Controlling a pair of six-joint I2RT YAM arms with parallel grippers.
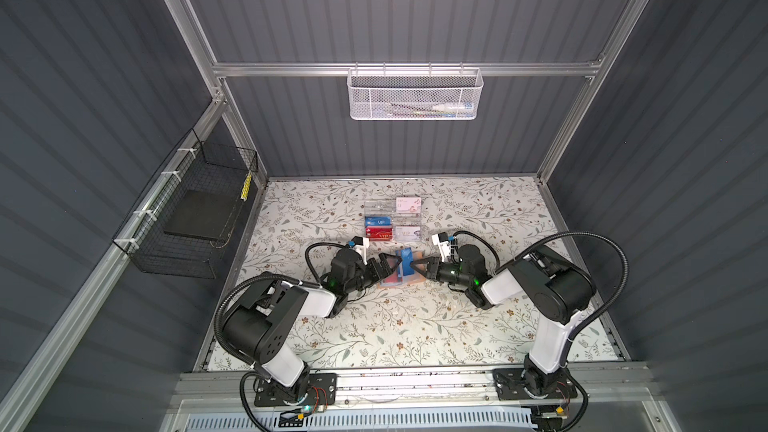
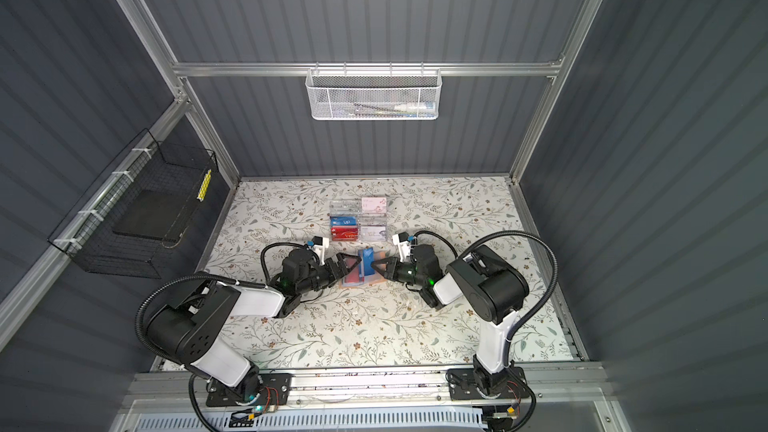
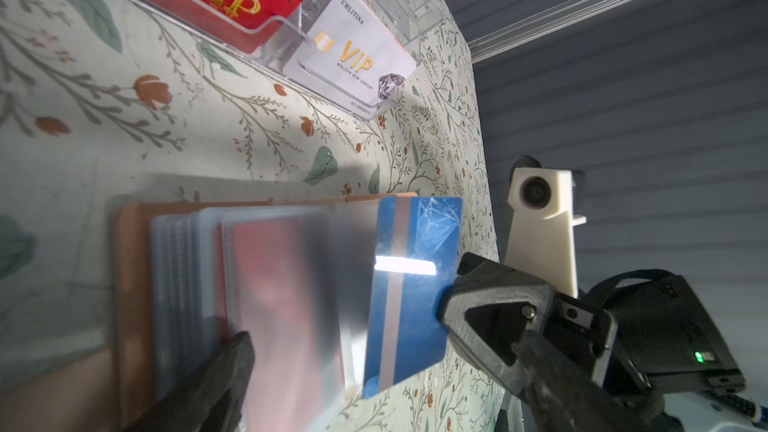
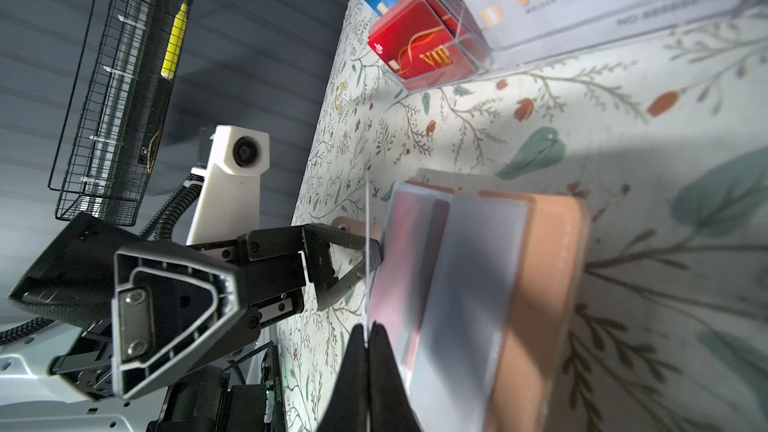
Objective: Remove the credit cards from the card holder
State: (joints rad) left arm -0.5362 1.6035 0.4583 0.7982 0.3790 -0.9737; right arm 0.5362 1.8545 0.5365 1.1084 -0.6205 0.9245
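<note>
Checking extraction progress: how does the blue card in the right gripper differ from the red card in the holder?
The blue card is pinched in the shut right gripper; the red card is not gripped. The blue card stands on edge above the card holder, seemingly clear of its sleeves; the red card lies flat inside one. The blue card shows a pale stripe; the red card is hazy behind plastic. Both look alike in shape.

Tabletop [image 1: 374, 326]: flat, covered in a pale floral print of green leaves and small orange flowers. Items lying on it:
- card holder [image 4: 544, 284], tan, open, mid-surface;
- clear acrylic box [image 1: 392, 220], near behind it, not touching.
</note>
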